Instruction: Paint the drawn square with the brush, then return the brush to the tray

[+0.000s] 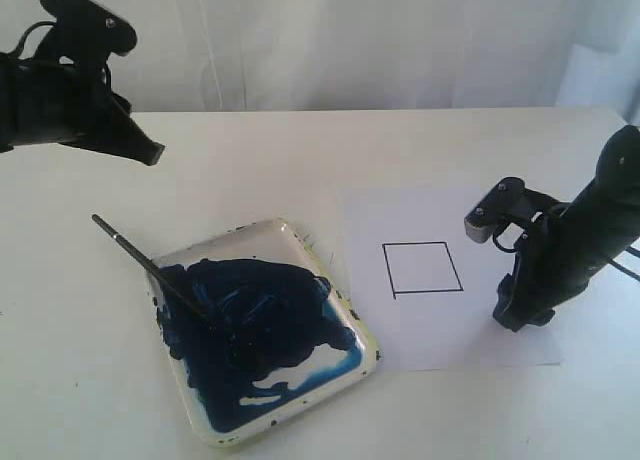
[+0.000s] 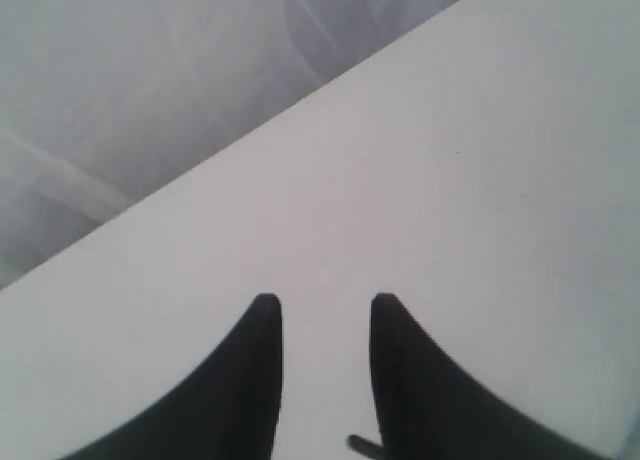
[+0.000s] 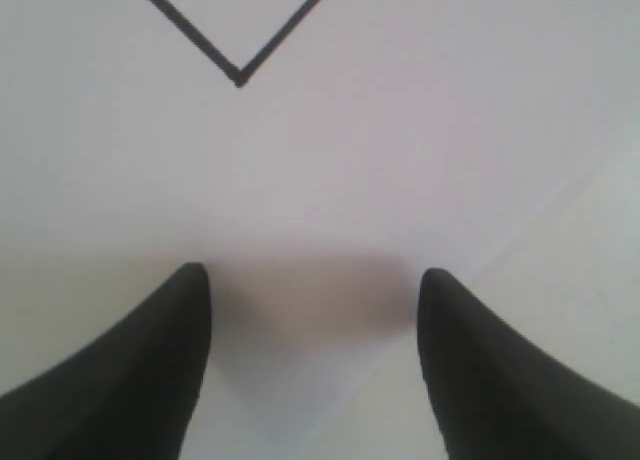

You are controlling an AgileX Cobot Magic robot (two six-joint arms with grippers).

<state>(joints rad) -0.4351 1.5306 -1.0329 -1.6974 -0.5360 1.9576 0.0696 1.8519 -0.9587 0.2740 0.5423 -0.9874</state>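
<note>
The brush (image 1: 150, 267) lies slanted over the tray's far left rim, its tip in the dark blue paint and its handle end out over the table. The tray (image 1: 318, 255) sits front left, white with a speckled rim. The drawn square (image 1: 423, 268) on the white paper is blank; one of its corners (image 3: 238, 77) shows in the right wrist view. My left gripper (image 1: 150, 152) (image 2: 325, 300) hangs open above the table, behind the brush's handle end, holding nothing. A slim dark end (image 2: 362, 446) shows beside one finger. My right gripper (image 1: 520, 315) (image 3: 312, 272) hovers open a little above the paper, right of the square.
The white paper sheet (image 1: 440, 330) lies right of the tray, its left edge close to the tray's rim. A pale curtain (image 1: 350, 40) backs the table's far edge. Bare white table (image 1: 60, 360) lies left of the tray.
</note>
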